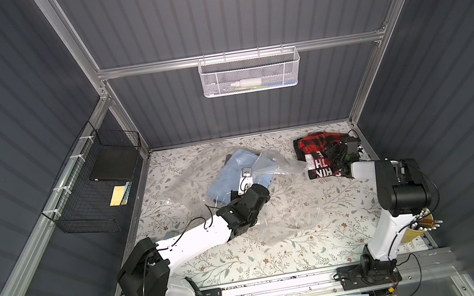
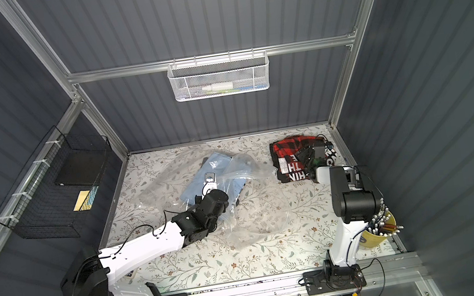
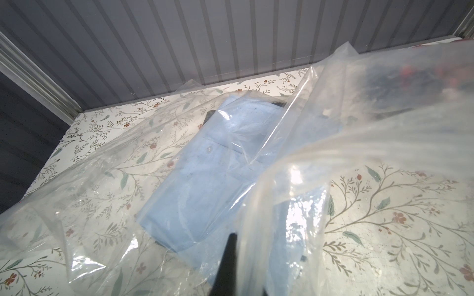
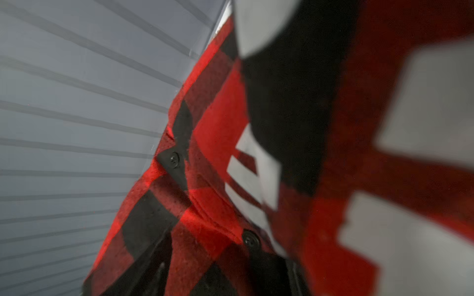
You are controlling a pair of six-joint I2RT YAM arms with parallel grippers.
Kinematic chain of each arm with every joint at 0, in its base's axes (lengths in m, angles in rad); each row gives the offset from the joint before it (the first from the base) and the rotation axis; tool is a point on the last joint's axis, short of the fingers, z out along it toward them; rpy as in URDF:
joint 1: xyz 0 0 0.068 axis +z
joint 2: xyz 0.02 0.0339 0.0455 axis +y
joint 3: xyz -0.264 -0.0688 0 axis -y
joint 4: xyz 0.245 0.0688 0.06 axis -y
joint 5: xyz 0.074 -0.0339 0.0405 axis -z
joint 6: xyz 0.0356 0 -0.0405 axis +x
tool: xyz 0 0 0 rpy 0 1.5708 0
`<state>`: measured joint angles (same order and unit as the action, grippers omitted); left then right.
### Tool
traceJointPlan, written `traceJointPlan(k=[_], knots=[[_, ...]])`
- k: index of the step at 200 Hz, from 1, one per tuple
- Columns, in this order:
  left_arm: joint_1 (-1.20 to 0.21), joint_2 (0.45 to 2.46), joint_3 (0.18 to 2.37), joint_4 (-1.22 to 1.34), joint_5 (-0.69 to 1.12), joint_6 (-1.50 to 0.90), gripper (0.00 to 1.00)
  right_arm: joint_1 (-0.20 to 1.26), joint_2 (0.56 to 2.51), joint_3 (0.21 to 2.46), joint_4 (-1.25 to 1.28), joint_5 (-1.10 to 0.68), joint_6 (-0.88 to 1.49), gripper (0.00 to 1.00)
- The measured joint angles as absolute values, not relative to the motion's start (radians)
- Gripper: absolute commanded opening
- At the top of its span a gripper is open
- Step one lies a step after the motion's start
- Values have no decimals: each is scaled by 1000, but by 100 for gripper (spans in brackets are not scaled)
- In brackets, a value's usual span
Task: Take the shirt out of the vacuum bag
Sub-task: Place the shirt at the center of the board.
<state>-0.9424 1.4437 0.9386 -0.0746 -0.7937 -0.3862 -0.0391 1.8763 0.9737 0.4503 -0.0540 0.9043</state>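
The vacuum bag [image 1: 285, 211] sprawls mid-table with the blue shirt [image 1: 227, 178] inside it, just ahead of my left gripper [image 3: 232, 243]. That one's pinched shut on the bag's film, I'd guess to lift the mouth. The red plaid shirt [image 1: 312, 144] lies clear of the bag. My right gripper [image 1: 332, 152] is on it, can't tell if it's gripping.

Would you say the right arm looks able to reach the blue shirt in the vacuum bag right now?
Probably not yet: the blue shirt lies inside the vacuum bag, film over it, and the right gripper sits at the red plaid shirt.
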Motion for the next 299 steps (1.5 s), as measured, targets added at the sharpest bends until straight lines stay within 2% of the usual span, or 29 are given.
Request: traceJointPlan(k=[33,75,142,185,245,299], knots=[[-942,1444,939,-75,-793,-387,0,-12,1784,926,438,-51,889,72],[-942,1444,939,-70,-788,-394,0,73,1492,913,350,11,833,74],[-942,1444,939,-58,-770,-401,0,331,1118,893,224,125,731,74],[-942,1444,939,-48,-763,-402,0,554,968,839,130,169,694,73],[-942,1443,939,-39,-750,-405,0,751,949,703,96,207,715,71],[-942,1427,939,-43,-744,-416,0,768,1075,673,161,180,750,70]])
